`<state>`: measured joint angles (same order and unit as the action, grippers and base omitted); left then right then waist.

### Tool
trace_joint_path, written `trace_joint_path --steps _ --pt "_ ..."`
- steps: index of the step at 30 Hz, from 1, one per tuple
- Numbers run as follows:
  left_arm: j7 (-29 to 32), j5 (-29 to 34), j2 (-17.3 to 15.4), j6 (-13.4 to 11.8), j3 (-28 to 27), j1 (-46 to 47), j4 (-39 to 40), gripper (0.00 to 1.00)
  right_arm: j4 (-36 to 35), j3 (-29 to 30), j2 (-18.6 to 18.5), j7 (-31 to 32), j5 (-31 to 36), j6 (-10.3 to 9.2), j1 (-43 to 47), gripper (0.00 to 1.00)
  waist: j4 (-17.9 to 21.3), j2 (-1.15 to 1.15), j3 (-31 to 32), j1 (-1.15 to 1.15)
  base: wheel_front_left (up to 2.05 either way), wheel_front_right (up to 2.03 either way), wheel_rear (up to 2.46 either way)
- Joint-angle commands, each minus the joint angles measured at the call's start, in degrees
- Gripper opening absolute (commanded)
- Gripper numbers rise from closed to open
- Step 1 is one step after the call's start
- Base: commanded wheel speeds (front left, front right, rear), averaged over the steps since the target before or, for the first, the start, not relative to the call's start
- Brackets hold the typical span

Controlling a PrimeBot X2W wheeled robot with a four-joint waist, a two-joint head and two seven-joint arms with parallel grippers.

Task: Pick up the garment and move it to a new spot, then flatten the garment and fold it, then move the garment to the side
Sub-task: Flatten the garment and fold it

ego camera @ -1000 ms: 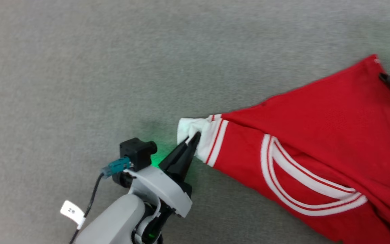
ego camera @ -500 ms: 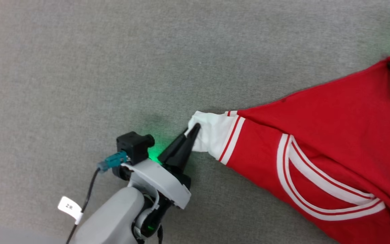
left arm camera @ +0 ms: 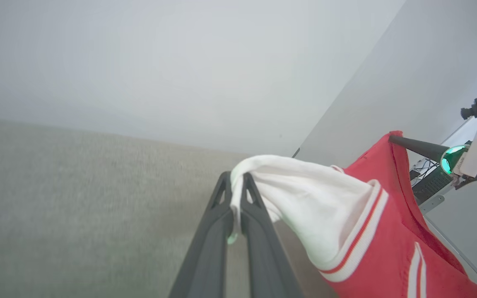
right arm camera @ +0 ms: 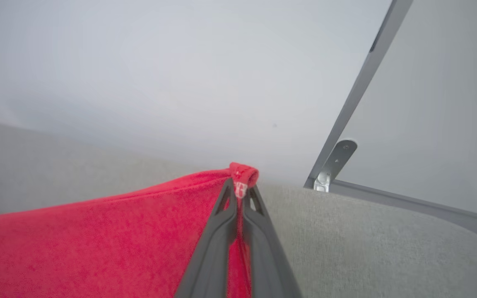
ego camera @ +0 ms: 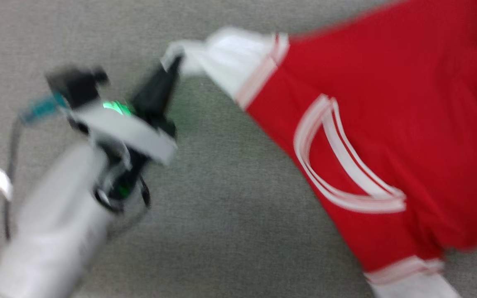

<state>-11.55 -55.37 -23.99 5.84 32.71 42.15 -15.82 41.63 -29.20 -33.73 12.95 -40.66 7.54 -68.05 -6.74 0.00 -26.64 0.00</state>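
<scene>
Arm and garment shifted and smeared in the head view since half a second ago: both claws lifting and moving the cloth fast. Changed on the right side over the last second: fingers spread at the red corner then, pressed together on it now.

At the left claw (left arm camera: 235,184): pressed together, pinching the bunched cuff of the white sleeve (left arm camera: 304,194), with cloth curling over both dark fingertips. From the head, placed at upper left, tips aimed up and right into that sleeve, green light glowing at the wrist, pale forearm running off the lower left corner.

At the right claw (right arm camera: 240,190): pressed together too, nipping a rolled red corner (right arm camera: 244,173) of the garment (ego camera: 387,103), a small pale patch showing between the tips. Also caught at the far right of the left wrist view, one dark finger poking into the same red corner, green ring lit behind it.

Garment strung between both claws, sleeve end raised clear of the grey counter (ego camera: 222,231) in the left wrist view, red cloth sloping down and away from the right claw. Red body across the right half of the head view, striped round collar (ego camera: 367,203) facing up, second white sleeve (ego camera: 412,285) at the bottom right edge. Contact between lower cloth and counter: cannot tell through the blur.

Behind the counter, pale wall (right arm camera: 139,62) and grey metal frame (right arm camera: 338,159) with a bracket.
</scene>
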Motion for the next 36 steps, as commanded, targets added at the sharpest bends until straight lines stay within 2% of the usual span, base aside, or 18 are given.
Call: trace_joint_path --steps 1,9,16,20,24,26,29,33,34,36 --pt "1.2 -1.1 -0.5 0.4 -1.2 4.5 -2.0 0.0 2.6 2.2 1.9 -2.7 0.9 -0.1 -3.3 0.0 1.4 0.0 -0.7 0.0 0.0 0.0 0.0" --pt "5.2 -2.0 -2.0 0.7 -6.9 32.6 -18.8 0.0 14.3 10.7 8.5 -14.5 6.2 -0.11 -21.5 0.0 4.8 0.0 -3.9 0.0 0.0 0.0 0.0" --pt "0.3 2.2 -2.0 -1.2 -9.4 56.6 -32.7 0.0 23.1 16.2 10.5 -22.9 9.8 -0.3 -36.4 0.0 7.3 0.0 -4.8 0.0 0.0 0.0 0.0" --pt "-0.7 2.7 -0.5 0.3 -8.5 62.6 -38.5 0.0 27.4 16.9 12.3 -24.9 11.0 -0.3 -39.1 0.0 8.0 0.0 -3.7 0.0 0.0 0.0 0.0" --pt "0.2 0.7 1.8 1.5 -7.0 60.4 -41.8 0.0 28.7 14.5 13.9 -23.9 10.6 -0.27 -35.4 0.0 7.9 0.0 -2.6 0.0 0.0 0.0 0.0" --pt "1.8 -2.1 3.1 1.6 -5.9 56.8 -40.3 0.0 28.3 13.1 14.7 -23.0 9.5 -0.22 -32.0 0.0 7.9 0.0 -2.0 0.0 0.0 0.0 0.0" --pt "3.6 -6.9 1.0 1.6 -3.1 49.0 -32.7 0.0 25.4 9.9 15.1 -20.6 7.2 -0.11 -26.3 0.0 8.4 0.0 -1.2 0.0 0.0 0.0 0.0" --pt "4.5 -14.3 -1.6 1.7 -1.0 35.8 -22.6 0.0 19.2 4.8 12.9 -16.3 2.4 -0.1 -16.4 0.0 8.4 0.0 0.5 0.0 0.0 0.0 0.0" --pt "4.5 -14.3 -1.6 1.7 -1.0 35.8 -22.6 0.0 19.2 4.8 12.9 -16.3 2.4 -0.1 -16.4 0.0 8.4 0.0 0.5 0.0 0.0 0.0 0.0" --pt "4.6 -16.6 -3.4 1.7 0.6 29.4 -17.6 0.0 15.3 2.8 11.2 -14.4 -0.8 -0.1 -11.7 0.0 8.7 0.0 1.5 0.0 0.0 0.0 0.0"
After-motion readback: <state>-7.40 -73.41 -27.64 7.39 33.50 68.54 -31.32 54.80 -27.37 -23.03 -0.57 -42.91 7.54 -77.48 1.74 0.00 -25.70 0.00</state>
